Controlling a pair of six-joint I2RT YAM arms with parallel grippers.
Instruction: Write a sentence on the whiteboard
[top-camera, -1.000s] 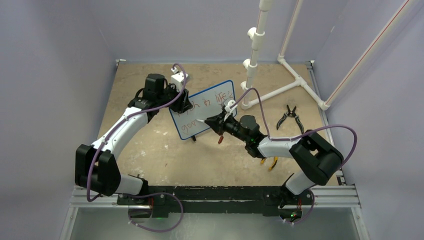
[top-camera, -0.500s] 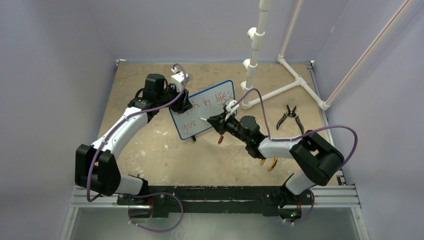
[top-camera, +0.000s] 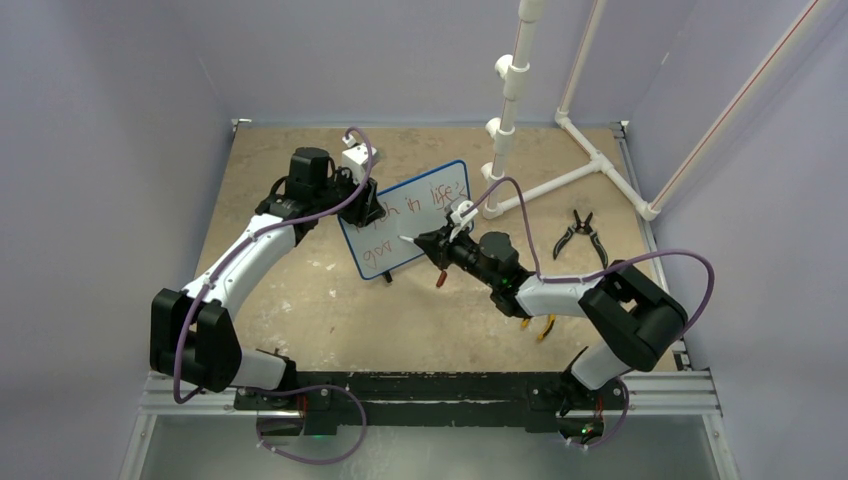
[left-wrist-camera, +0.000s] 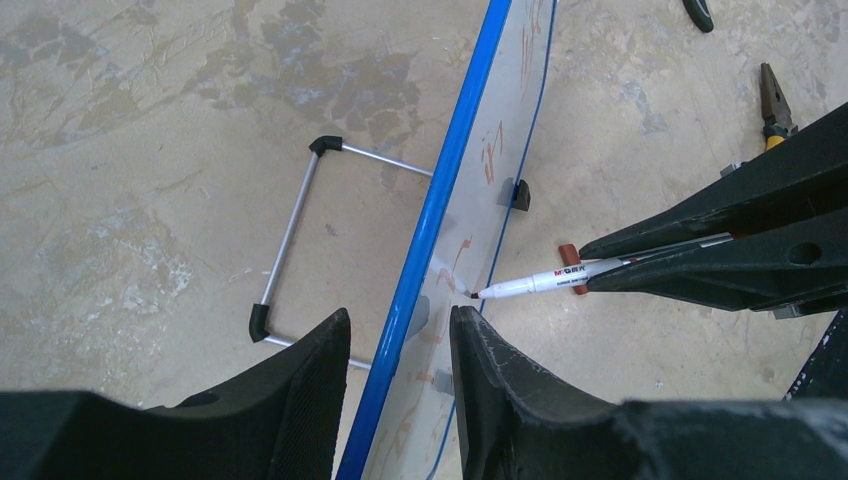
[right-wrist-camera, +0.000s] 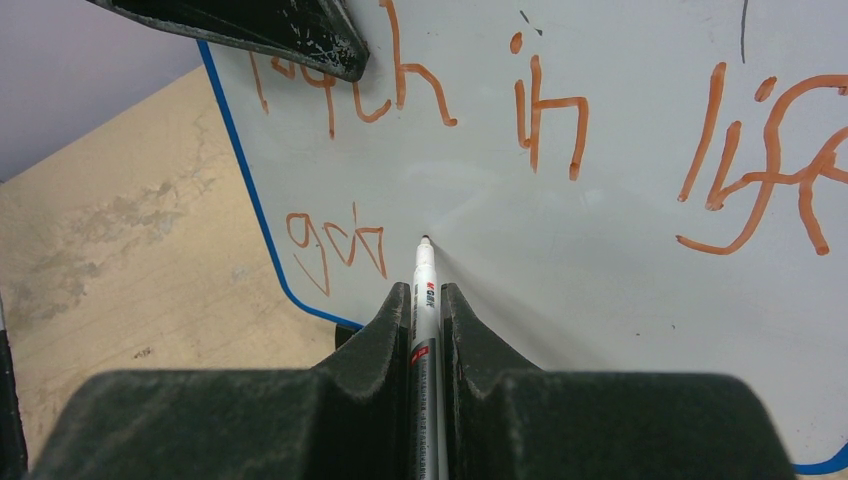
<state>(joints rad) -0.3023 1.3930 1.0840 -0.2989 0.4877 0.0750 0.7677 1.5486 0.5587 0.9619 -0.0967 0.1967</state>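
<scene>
Clamping whiteboard (top-camera: 405, 218) rim: left pincer (left-wrist-camera: 398, 325) | marker (right-wrist-camera: 424, 290) tip touching blank mid-board

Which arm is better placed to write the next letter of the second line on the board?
Right. The right tool grips the marker, tip on the board beside the last red letters. The left tool only holds the board's edge.

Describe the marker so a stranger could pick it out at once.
Find the blue-rimmed whiteboard standing mid-table. The right gripper reaches to its face, clamped on the marker. It is the only slim white pen, tip against the board beside red writing.
</scene>
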